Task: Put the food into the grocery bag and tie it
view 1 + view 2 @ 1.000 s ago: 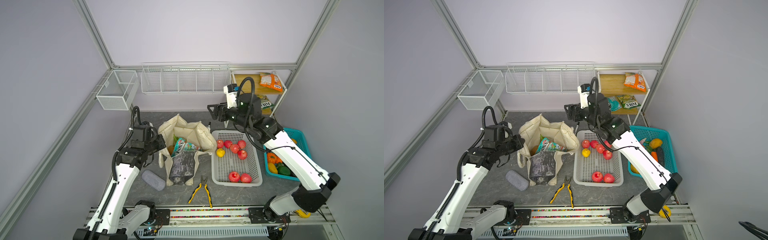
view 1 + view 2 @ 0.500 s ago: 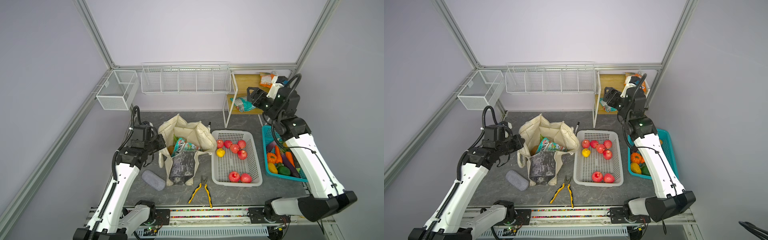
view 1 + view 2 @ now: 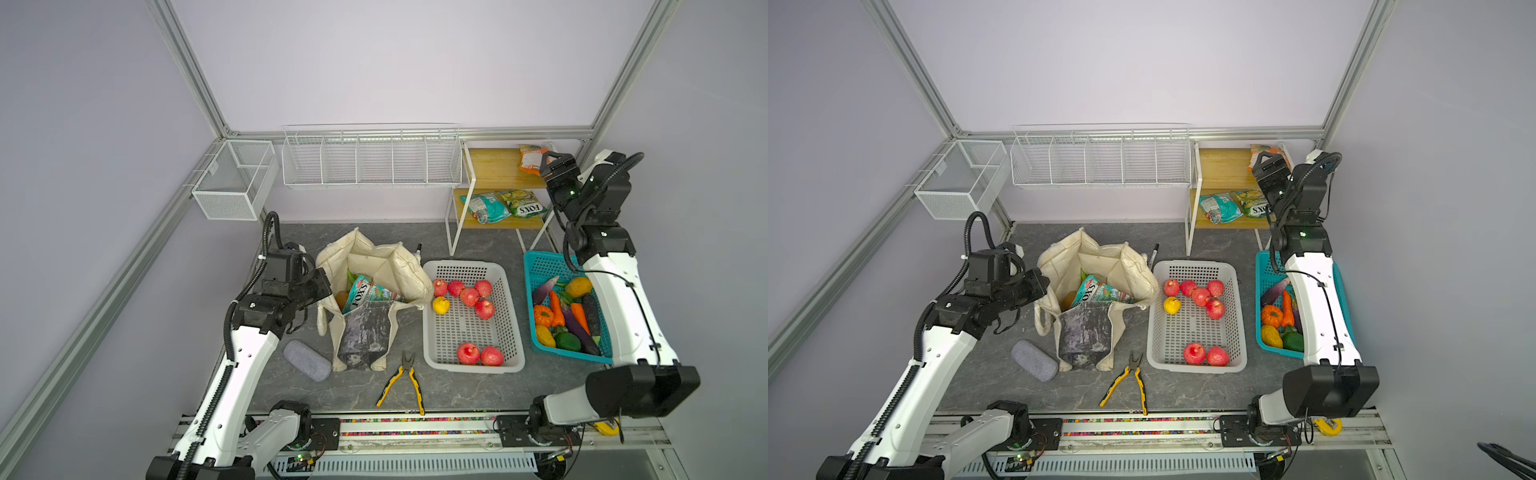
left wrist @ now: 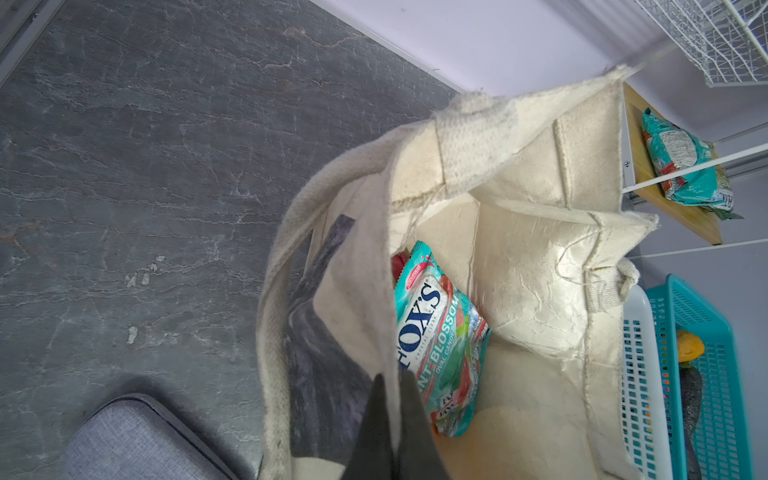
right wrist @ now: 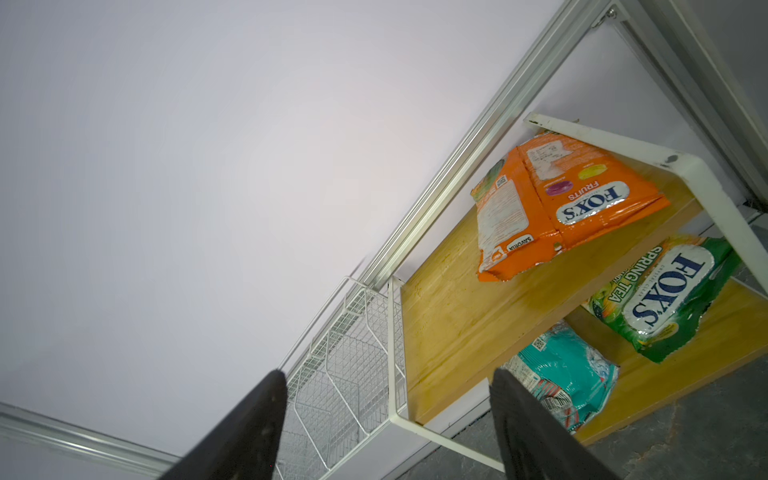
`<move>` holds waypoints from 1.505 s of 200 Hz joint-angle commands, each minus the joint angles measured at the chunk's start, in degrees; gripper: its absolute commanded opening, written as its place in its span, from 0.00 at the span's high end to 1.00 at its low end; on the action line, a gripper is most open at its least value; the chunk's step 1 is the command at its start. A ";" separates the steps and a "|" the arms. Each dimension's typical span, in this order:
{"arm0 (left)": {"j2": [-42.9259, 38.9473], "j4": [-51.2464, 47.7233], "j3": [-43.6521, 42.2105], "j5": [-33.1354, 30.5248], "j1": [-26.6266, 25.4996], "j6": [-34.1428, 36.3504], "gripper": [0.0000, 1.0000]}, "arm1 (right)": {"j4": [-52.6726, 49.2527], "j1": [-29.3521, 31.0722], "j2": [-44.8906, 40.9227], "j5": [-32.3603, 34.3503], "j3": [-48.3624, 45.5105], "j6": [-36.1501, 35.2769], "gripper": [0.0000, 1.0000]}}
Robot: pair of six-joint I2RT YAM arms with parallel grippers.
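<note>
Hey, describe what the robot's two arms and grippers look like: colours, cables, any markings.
The left arm and right arm match: glossy white shell links between chunky black joint housings. A black corrugated hose loops above each wrist. The left gripper and right gripper are black, with plain, tapering black fingers. A small green light shows near the right wrist. No lettering is readable.

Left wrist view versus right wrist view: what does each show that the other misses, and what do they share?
Left wrist only: the left end effector shut on the grocery bag rim, a teal FOX'S packet inside, and a grey case on the table. Right wrist only: the right end effector, open and empty, short of the orange packet on the upper shelf. Both: the teal shelf packet on the lower shelf, and the wire rack.
</note>
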 commanded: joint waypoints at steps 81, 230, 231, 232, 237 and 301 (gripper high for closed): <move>-3.50 -1.48 -0.63 -1.25 -0.28 -0.66 1.00 | 4.95 -6.73 10.83 -6.59 8.89 18.26 0.22; -2.81 -0.69 -1.34 -1.08 -0.28 -0.61 1.00 | -5.10 -7.11 27.29 -4.60 24.50 33.67 0.21; -2.76 -0.65 -1.34 -1.12 -0.28 -0.61 1.00 | -5.10 -7.11 27.38 -4.62 24.53 33.73 0.21; -2.73 -0.67 -1.34 -1.14 -0.28 -0.61 1.00 | -5.10 -7.11 27.47 -4.64 24.59 33.77 0.21; -2.74 -0.69 -1.34 -1.16 -0.28 -0.52 1.00 | -5.18 -7.11 27.77 -4.53 24.79 34.02 0.20; -1.56 -0.25 -0.90 -1.43 -0.28 -0.13 1.00 | -7.64 -7.11 31.95 -4.78 29.29 35.08 0.13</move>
